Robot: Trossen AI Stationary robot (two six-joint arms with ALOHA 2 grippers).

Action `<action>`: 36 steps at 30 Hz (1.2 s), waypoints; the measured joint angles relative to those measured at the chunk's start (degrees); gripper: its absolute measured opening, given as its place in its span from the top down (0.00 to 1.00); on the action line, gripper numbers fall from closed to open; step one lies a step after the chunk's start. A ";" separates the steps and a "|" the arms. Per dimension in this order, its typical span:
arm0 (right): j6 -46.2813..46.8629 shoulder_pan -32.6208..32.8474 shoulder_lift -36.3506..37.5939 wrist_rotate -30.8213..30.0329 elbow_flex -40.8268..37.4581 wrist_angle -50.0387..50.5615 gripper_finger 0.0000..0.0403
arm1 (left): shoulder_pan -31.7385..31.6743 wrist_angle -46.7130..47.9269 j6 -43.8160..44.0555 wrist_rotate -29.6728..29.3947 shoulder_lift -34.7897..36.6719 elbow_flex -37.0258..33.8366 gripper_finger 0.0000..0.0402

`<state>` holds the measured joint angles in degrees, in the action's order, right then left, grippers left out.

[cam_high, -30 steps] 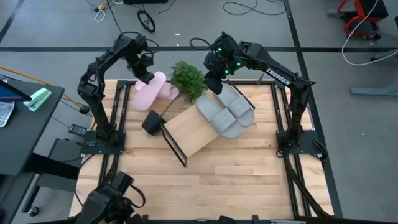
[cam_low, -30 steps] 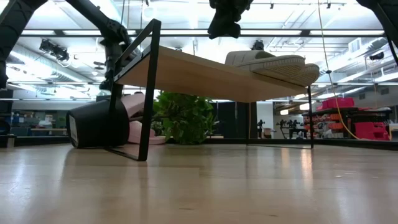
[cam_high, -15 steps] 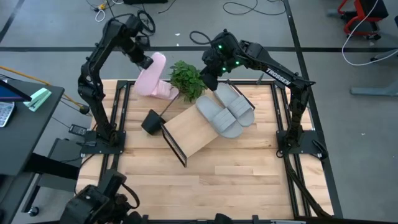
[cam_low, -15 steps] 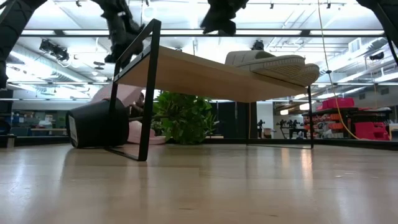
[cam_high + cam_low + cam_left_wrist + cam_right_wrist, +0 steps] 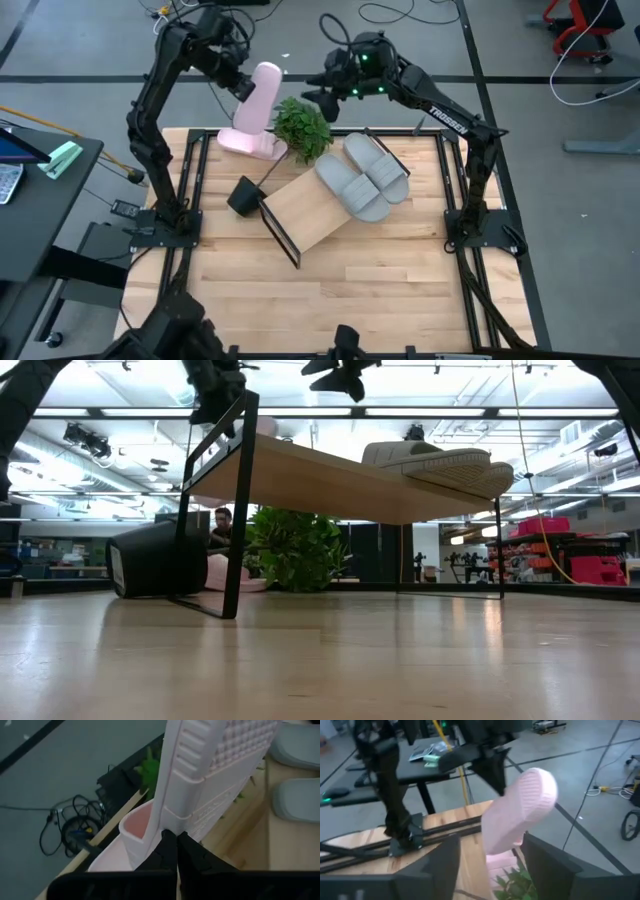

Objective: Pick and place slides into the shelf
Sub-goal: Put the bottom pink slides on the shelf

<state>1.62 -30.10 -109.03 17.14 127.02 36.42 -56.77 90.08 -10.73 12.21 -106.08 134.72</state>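
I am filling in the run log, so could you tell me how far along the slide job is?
About halfway. Both grey slides already lie on the shelf. The left gripper is shut on one pink slide, lifted above the table's far edge. The other pink slide lies on the table beside the plant. The right gripper hovers open nearby.

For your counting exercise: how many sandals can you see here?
4: two grey sandals on the shelf, one pink sandal lifted by the left gripper, one pink sandal on the table.
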 joint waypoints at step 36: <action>8.92 -1.95 -4.37 4.47 0.02 -6.52 0.52 | 15.91 -6.16 -0.21 -9.42 4.15 0.28 1.00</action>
<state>10.55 -32.05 -113.40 21.61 127.04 29.90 -40.86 83.92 -10.94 2.79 -101.93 135.00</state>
